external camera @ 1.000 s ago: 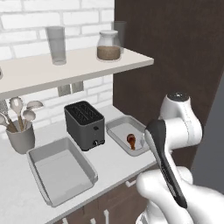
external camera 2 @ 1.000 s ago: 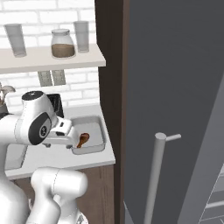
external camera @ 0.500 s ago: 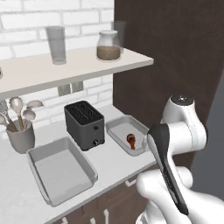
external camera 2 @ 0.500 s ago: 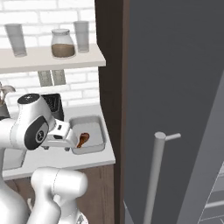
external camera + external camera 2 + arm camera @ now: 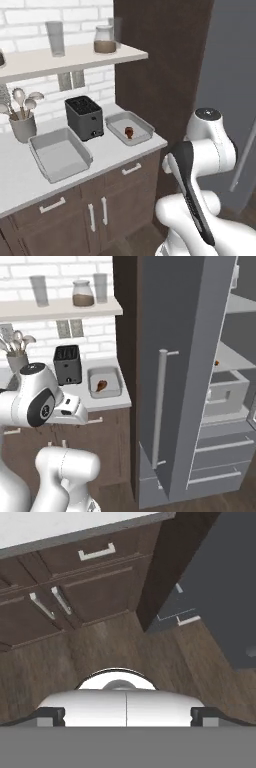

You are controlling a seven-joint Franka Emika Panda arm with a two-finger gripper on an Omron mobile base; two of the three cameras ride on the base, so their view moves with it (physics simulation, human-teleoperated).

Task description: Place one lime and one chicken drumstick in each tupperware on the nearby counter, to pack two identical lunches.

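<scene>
Right now, drumstick (image 5: 129,132) tupperware (image 5: 142,136) near counter (image 5: 20,175) edge, end effector (image 5: 127,713) spread empty

Counter (image 5: 20,175) w/ tupperwares (image 5: 59,154), toaster (image 5: 84,117)

The light is bright and even, as if it comes from above. The long flat pale-grey counter (image 5: 20,180) looks almost white. The black boxy toaster (image 5: 84,118) throws only a soft, faint shadow. The tall dark brown wooden panel (image 5: 160,60) stays dim. Nothing shines or glares. The pictures look a little soft, and edges are slightly jagged.
</scene>
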